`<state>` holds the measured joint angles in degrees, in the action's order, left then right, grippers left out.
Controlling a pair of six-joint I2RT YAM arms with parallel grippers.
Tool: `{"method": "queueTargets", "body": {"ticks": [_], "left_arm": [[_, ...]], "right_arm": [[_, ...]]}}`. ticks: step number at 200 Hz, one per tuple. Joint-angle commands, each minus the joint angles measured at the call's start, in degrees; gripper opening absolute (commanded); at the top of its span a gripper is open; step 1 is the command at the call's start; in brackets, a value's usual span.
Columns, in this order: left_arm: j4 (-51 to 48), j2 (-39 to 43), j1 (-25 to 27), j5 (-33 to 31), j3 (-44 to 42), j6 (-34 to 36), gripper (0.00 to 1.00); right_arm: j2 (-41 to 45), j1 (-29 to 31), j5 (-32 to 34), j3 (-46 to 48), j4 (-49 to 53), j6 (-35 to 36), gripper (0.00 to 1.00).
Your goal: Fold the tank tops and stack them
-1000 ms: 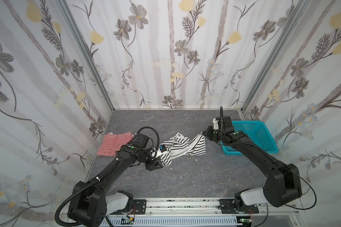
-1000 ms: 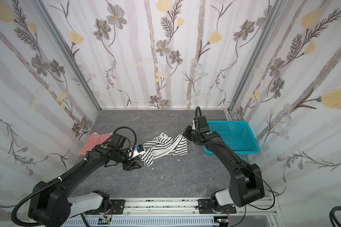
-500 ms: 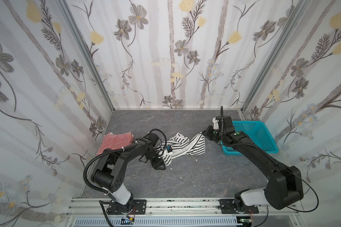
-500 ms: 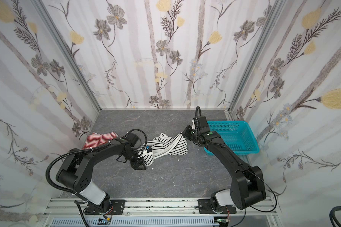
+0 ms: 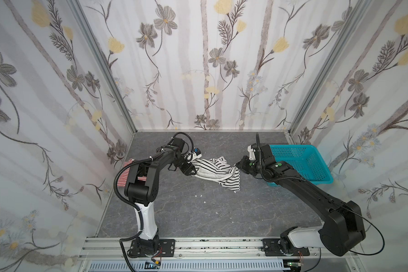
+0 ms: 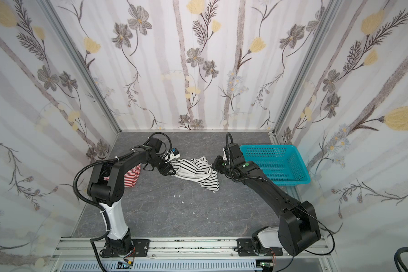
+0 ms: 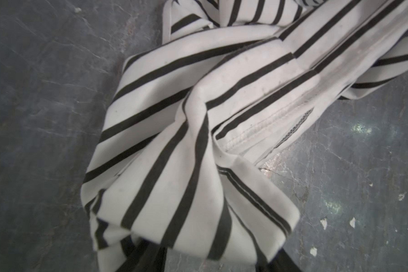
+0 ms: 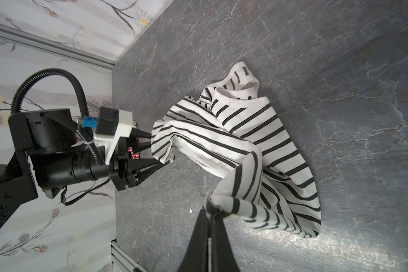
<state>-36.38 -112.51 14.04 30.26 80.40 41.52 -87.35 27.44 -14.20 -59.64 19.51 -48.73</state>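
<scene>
Jaws of the right gripper (image 8: 210, 212) are pressed together, pinching a bunched corner of the black-and-white tank top (image 5: 212, 169). The top sprawls crumpled on the table (image 5: 198, 212), its long axis running arm to arm. At its opposite end the left gripper (image 8: 154, 150) stands spread around the cloth's edge. The red-and-white tank top (image 6: 133, 176) lies beyond, by the left arm.

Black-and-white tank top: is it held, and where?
The right gripper is shut on a bunched edge of the black-and-white tank top; left gripper straddles its opposite end, jaws apart.
</scene>
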Motion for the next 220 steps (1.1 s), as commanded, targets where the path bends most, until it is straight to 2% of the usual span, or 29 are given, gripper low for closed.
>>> {"method": "queueTargets", "body": {"ticks": [1, 25, 58, 96, 134, 179, 220], "left_arm": [[-0.2, 0.0, -1.0, 0.3, 1.4, -1.2, 0.56], [0.1, 2.9, -2.4, 0.1, -0.8, -1.9, 0.56], [0.4, 10.3, -3.0, 1.6, -9.6, -1.2, 0.56], [2.9, 16.8, -2.9, 2.9, -16.5, -4.4, 0.56], [12.0, 18.7, -1.0, -6.5, -22.7, -8.2, 0.55], [21.1, 18.0, 0.8, -11.2, -26.4, -11.1, 0.55], [28.1, 19.0, 3.3, -12.5, -31.5, -13.9, 0.55]], "right_arm": [[0.2, 0.4, 2.1, 0.8, -3.3, -1.9, 0.0], [1.2, 0.5, 2.2, 2.7, -4.8, -3.1, 0.0], [1.1, 0.6, 2.1, 3.5, -5.6, -3.5, 0.0], [0.1, 0.6, 1.4, 2.6, -5.7, -3.4, 0.0], [-0.4, 0.6, 1.1, 2.1, -6.0, -3.3, 0.0], [-0.1, 0.6, 1.2, 2.2, -6.1, -3.3, 0.0], [-0.1, 0.5, 1.4, 2.4, -6.1, -3.3, 0.0]]}}
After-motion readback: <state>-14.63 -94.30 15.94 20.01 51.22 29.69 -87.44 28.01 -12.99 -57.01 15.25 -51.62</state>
